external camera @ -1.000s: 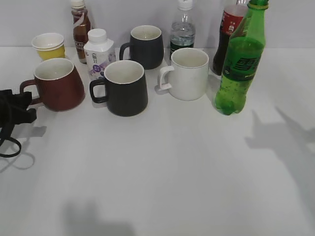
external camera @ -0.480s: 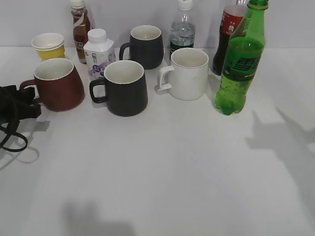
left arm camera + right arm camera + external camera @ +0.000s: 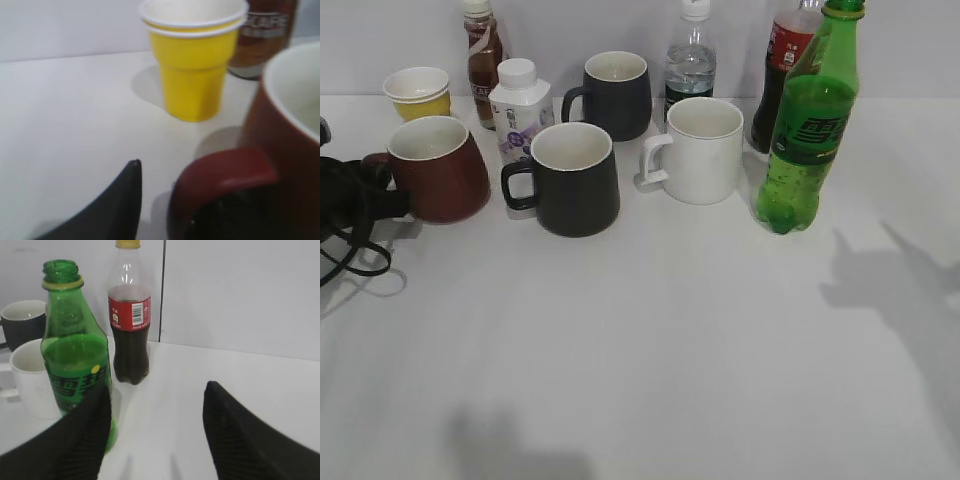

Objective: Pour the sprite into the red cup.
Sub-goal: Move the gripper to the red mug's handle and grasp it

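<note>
The sprite (image 3: 807, 130), a tall green bottle with no cap, stands at the right of the table. In the right wrist view the sprite (image 3: 75, 365) is just beyond my left finger. My right gripper (image 3: 157, 395) is open and empty, and is out of the exterior view. The red cup (image 3: 445, 175) stands at the far left, handle pointing left. My left gripper (image 3: 382, 195) is at that handle. In the left wrist view the red cup (image 3: 285, 150) fills the right side. My left gripper (image 3: 172, 197) is open, one finger left of the handle, the other dark inside its loop.
A yellow paper cup (image 3: 418, 92) stands behind the red cup. Two black mugs (image 3: 572, 180) (image 3: 615, 95), a white mug (image 3: 700, 150), a small white bottle (image 3: 520, 105), a brown bottle (image 3: 482, 55), a water bottle (image 3: 691, 60) and a cola bottle (image 3: 782, 70) crowd the back.
My left gripper has moved away from the camera and up to the red cup's handle. The sprite and the other items have not moved.
</note>
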